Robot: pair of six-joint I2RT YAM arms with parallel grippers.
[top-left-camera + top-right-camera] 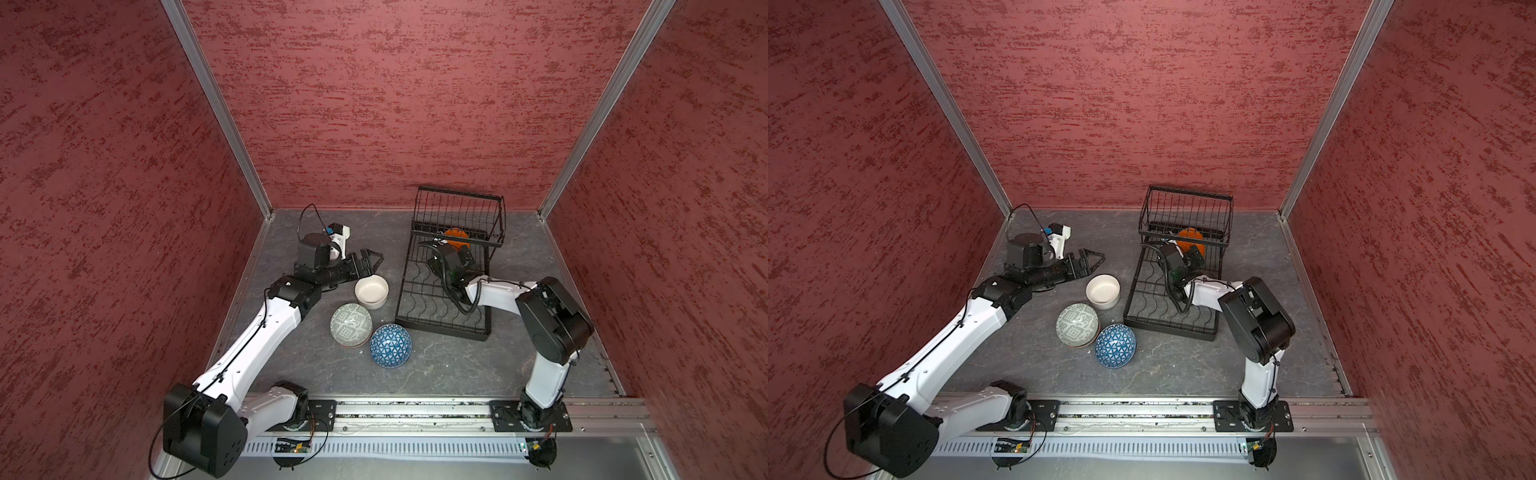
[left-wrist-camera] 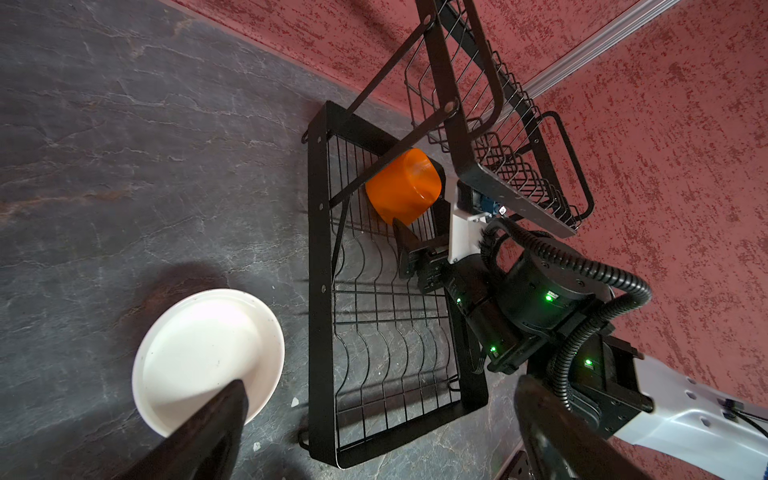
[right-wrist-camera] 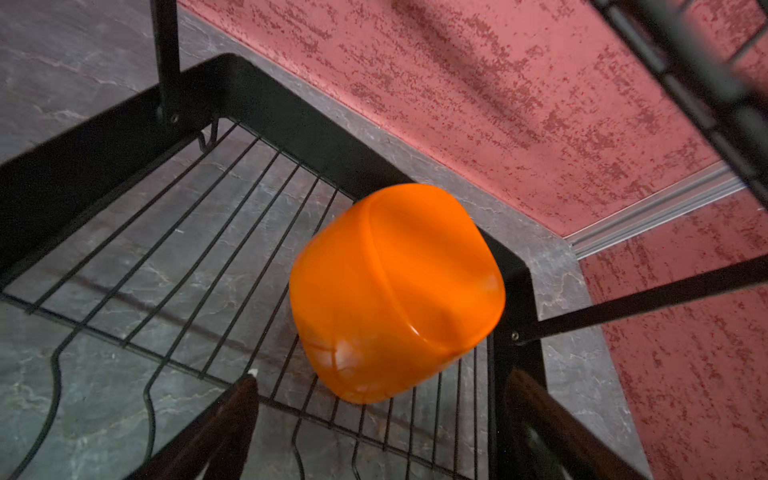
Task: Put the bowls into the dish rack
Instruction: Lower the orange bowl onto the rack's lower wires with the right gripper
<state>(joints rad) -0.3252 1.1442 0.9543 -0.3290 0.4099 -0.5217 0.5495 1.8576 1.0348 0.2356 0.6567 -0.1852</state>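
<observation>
Closest in the right wrist view are the two dark fingers (image 3: pixel 226 419) of your right gripper (image 3: pixel 382 378), spread wide with nothing clamped between them. Just past their tips the orange bowl (image 3: pixel 395 291) lies on its side, blurred, on the wire base of the dish rack (image 3: pixel 266 108). It is at the rack's far end, under the raised basket (image 2: pixel 455 137). You cannot tell whether a fingertip touches it.

Your left gripper (image 1: pixel 372 261) also has its fingers apart and holds nothing. One finger (image 2: pixel 208 428) hangs over the white bowl (image 2: pixel 208 353), which sits upright on the table (image 1: pixel 457 370) just beside the rack's left side.

Nearer the arm bases, a grey-green patterned bowl (image 1: pixel 351 324) and a blue patterned bowl (image 1: pixel 390 345) rest upright on the table, side by side, outside the rack.
</observation>
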